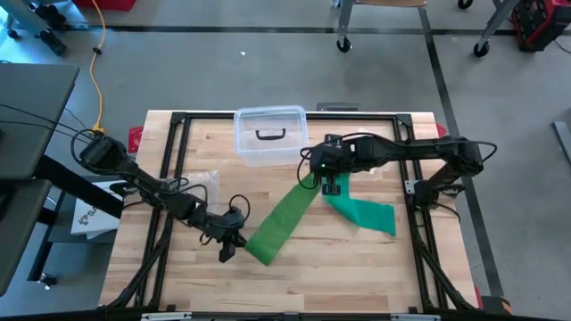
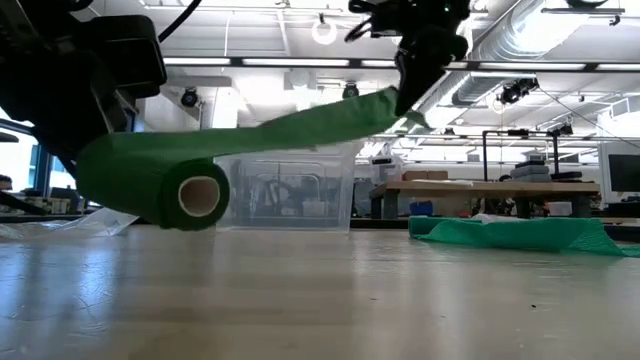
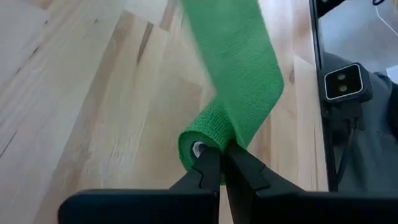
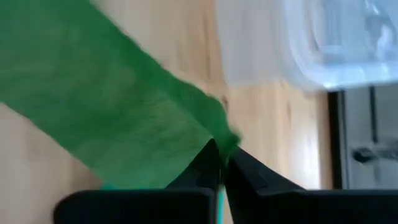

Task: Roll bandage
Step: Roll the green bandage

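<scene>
1. From overhead, my left end effector (image 1: 230,248) sits near the front-left of the pale wooden bench (image 1: 357,267), right at the rolled end of the green elastic bandage (image 1: 284,218), which runs as a slanted strip up to my right end effector (image 1: 328,183) near the bench's middle.
2. Overhead also shows loose green bandage heaped on the bench beside my right end effector, plus the clear plastic lidded box (image 1: 270,134) at the back edge and a crinkled clear wrapper (image 1: 203,181) near my left arm.
3. The level view adds height: the roll (image 2: 160,190) with its pale cardboard core (image 2: 200,195) is held low above the bench by my left end effector, while the strip climbs to my right end effector (image 2: 415,95), which holds it well above the surface.
4. My left wrist camera shows my left fingers (image 3: 208,171) pressed together, their tips at the core opening of the roll (image 3: 202,146).
5. My right wrist camera shows my right fingers (image 4: 208,162) pinched on the bandage's edge (image 4: 124,118).
6. The bandage looks finely woven, bright green, slightly sagging, only partly wound.
</scene>
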Robot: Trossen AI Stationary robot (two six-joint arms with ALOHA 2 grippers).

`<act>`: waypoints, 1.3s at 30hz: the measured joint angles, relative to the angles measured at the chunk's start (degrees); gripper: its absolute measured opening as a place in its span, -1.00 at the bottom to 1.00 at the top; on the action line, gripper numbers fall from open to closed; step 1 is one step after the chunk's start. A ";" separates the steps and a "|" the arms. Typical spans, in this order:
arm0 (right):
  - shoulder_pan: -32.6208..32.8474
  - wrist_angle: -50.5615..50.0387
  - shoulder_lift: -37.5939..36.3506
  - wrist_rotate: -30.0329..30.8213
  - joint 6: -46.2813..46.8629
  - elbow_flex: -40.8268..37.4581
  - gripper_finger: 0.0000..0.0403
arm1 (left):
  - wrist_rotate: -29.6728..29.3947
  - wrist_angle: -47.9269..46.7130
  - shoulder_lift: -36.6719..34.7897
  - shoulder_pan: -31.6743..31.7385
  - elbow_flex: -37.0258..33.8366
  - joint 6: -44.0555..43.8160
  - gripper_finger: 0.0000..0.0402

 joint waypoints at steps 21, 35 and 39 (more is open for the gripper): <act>6.18 4.45 -20.33 6.53 11.01 -16.34 -0.14 | -1.84 -5.14 0.00 0.96 -0.02 -2.97 -1.00; 13.33 32.92 -20.24 -4.74 13.49 -28.69 -0.15 | -1.02 2.79 0.00 4.95 -0.07 -8.70 -1.00; 20.98 45.48 -19.89 -10.11 10.50 -32.53 -0.15 | -3.14 15.86 -0.91 6.94 -0.04 -8.59 -1.00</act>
